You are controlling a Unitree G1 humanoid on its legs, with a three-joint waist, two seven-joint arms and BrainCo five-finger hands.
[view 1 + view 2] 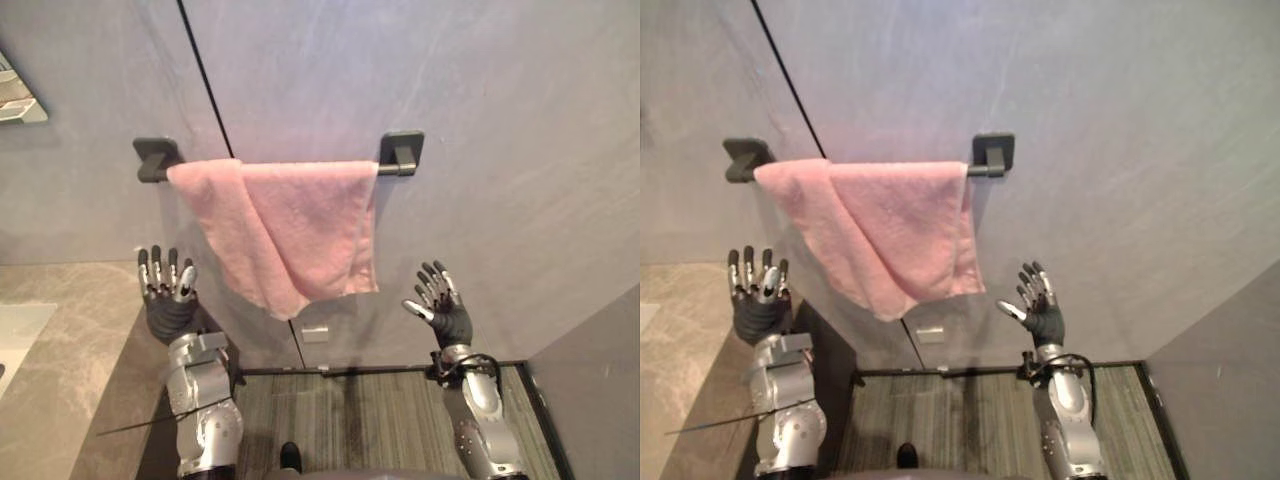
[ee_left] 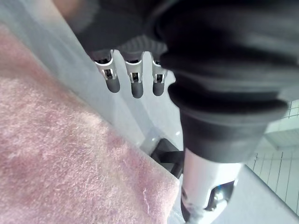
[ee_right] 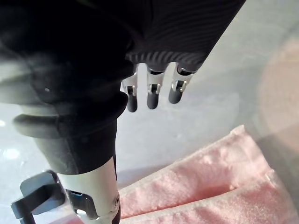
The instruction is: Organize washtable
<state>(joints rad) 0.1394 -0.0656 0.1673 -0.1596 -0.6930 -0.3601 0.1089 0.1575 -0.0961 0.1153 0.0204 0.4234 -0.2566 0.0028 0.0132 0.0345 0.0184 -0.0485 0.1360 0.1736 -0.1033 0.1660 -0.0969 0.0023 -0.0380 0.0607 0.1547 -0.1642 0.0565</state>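
Draped crooked over bar (image 1: 388,170) against wall (image 1: 480,110): towel (image 1: 285,225), bunched toward left bracket (image 1: 155,158), with 1 corner sagging lower than the rest and the cloth stopping just short of right bracket (image 1: 402,152). Looks soft, light and limp. Probably folds and slides rather than keeping any shape, and likely drags off bar if pulled from 1 side alone. Best taken by the 2 lower corners, or along the top fold at bar, pinching cloth between thumb and fingers and then spreading it sideways. Holding nothing at present: left hand (image 1: 168,290) raised with fingers straight, just below towel's left edge and apart from it. Likewise right hand (image 1: 445,312), raised with fingers spread and relaxed, below and to the right of the hanging hem, not touching. Same reading from both wrist views: straight fingers, pink cloth lying past them. Plenty of bare wall right of towel for easing cloth toward right bracket. Tighter on the left, with counter (image 1: 70,340) edge close beside left arm and little sideways swing there. Worth treating both brackets as hard stops for fingers. Shallow room behind the cloth, with wall close at its back, so safer to grip from the front than to reach round.
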